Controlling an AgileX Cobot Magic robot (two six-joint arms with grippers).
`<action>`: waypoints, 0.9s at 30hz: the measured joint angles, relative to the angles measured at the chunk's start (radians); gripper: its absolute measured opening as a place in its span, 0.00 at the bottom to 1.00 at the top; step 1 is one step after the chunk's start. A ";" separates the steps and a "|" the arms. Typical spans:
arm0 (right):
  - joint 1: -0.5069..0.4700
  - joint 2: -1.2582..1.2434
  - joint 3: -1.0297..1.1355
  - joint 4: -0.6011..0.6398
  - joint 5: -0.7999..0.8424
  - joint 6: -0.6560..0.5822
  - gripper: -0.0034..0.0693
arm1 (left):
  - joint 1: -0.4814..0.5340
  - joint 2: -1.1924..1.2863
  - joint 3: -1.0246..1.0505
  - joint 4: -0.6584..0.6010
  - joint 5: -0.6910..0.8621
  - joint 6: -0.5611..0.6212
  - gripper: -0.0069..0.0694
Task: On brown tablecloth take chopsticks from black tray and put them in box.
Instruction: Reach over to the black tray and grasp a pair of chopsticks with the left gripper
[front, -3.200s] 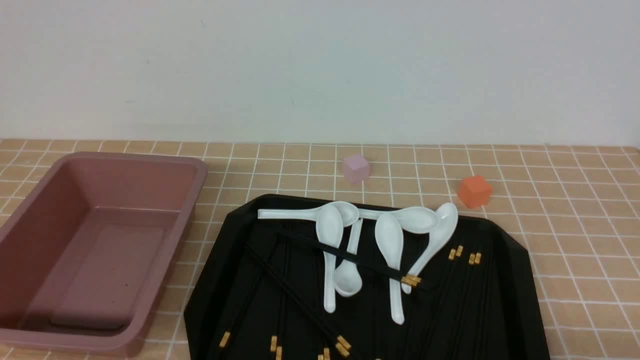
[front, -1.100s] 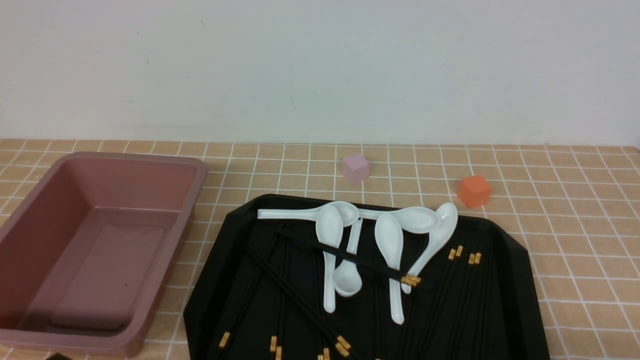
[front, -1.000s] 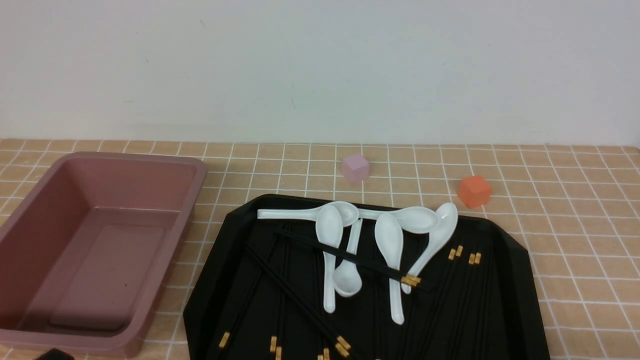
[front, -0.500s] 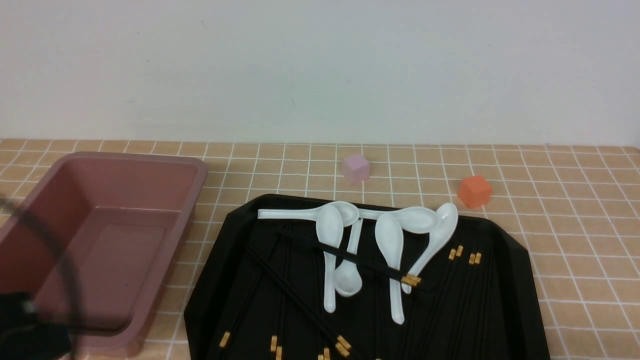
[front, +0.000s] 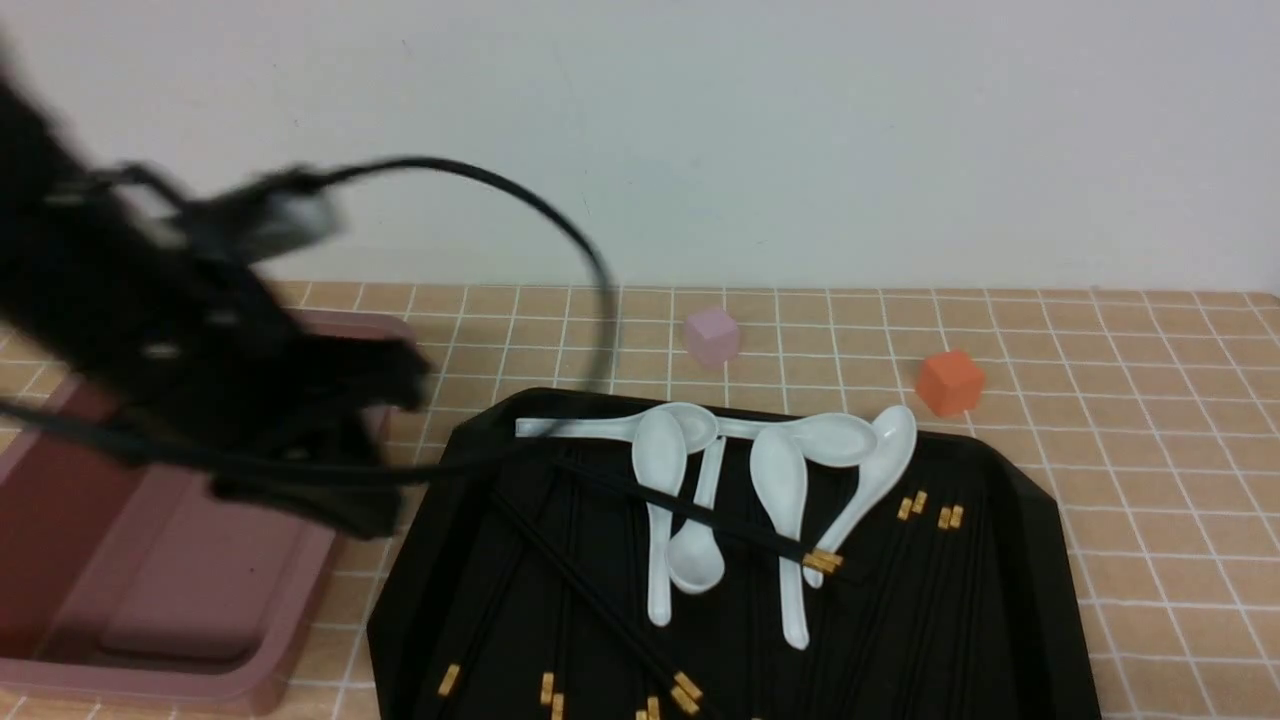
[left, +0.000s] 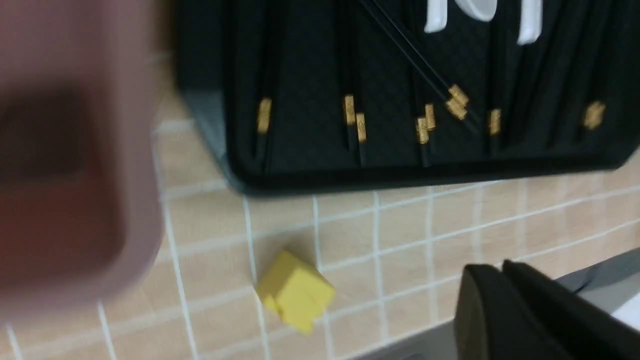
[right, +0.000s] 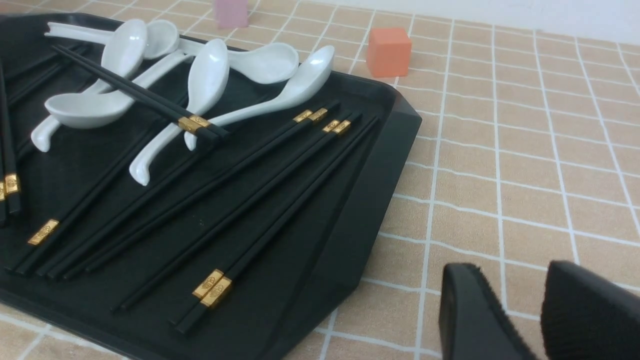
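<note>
Several black chopsticks (front: 700, 515) with gold bands lie in the black tray (front: 1050, 560) on the brown tablecloth (front: 1150, 450); one pair rests across the white spoons. The pink box (front: 150, 590) stands empty to the tray's left. My left arm (front: 200, 340) is a motion blur above the box's far end, beside the tray's left corner. In the left wrist view my left gripper (left: 492, 267) is shut and empty above the cloth, near the tray's front rim (left: 400, 175). My right gripper (right: 512, 272) is open and empty over the cloth, beside the tray's right rim (right: 360, 210) and its chopsticks (right: 250, 200).
Several white soup spoons (front: 780, 470) lie at the tray's far side. A pale pink cube (front: 712, 336) and an orange cube (front: 949, 382) sit behind the tray. A yellow cube (left: 295, 292) lies on the cloth in front of the tray. A white wall stands behind.
My left arm has swung in from the lower left corner and risen over the box toward the tray, blurred by speed. Chopsticks, spoons, tray and box have not moved.
</note>
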 joint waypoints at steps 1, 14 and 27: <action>0.000 0.000 0.000 0.000 0.000 0.000 0.38 | -0.029 0.036 -0.031 0.031 0.000 0.006 0.22; 0.000 0.000 0.000 0.000 0.000 0.000 0.38 | -0.324 0.396 -0.366 0.309 -0.122 0.445 0.58; 0.000 0.000 0.000 0.000 0.001 0.000 0.38 | -0.398 0.547 -0.366 0.348 -0.287 0.848 0.53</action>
